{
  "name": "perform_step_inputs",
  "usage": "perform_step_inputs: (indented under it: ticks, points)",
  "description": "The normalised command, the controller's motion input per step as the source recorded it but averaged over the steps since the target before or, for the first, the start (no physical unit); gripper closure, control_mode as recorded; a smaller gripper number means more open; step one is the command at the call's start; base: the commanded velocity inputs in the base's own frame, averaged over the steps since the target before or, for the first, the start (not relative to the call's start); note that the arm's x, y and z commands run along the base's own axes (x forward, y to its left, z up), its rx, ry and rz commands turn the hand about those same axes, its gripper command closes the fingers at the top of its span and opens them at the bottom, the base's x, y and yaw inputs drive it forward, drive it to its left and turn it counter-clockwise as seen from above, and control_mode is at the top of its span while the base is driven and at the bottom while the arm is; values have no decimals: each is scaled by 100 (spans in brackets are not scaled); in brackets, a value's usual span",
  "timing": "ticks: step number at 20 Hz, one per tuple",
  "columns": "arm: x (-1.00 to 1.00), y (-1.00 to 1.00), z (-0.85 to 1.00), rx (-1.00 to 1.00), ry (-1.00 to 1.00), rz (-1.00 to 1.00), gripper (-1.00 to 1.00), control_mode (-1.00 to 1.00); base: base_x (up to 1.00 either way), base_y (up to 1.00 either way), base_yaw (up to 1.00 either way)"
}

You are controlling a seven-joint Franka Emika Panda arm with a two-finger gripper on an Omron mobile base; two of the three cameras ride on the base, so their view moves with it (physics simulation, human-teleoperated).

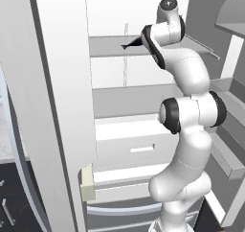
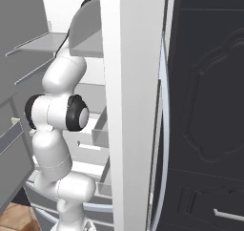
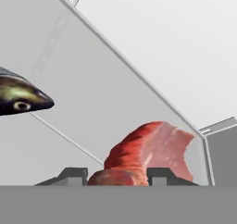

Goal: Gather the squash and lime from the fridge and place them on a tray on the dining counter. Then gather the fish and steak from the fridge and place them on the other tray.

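Note:
The steak (image 3: pixel 152 144), a pink-red slab with a paler edge, lies on a white fridge shelf right in front of the hand. My gripper (image 3: pixel 118 174) is open, its dark fingertips (image 3: pixel 74 174) standing on either side of the steak's near edge. The fish (image 3: pixel 21 98) shows its dark shiny head with one eye at the left of the hand view. Its dark pointed end (image 1: pixel 130 45) pokes out beside my wrist on the upper shelf of the fridge (image 1: pixel 115 51). The fridge stands open with my arm reaching inside.
An open fridge door (image 1: pixel 48 106) rises close on the left, and another door (image 2: pixel 133 106) stands edge-on at the right. White drawers (image 1: pixel 134 149) sit below the shelves. Door racks (image 1: pixel 229 149) line the right side. A dark panelled cabinet (image 2: pixel 209 110) lies beyond.

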Motion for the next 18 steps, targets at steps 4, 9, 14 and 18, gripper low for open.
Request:
perform_step_inputs:
  ticks: [4,9,14,18]
  points:
    - [-16,23,7,0,0,0,100,-100,0,0,0]
    - [-27,44,8,-3,-1,0,100,-100,0,0,0]
    - [-57,43,6,-7,-7,0,100,-100,0,0,0]
    - [-80,30,1,-3,-10,0,100,-100,0,0,0]
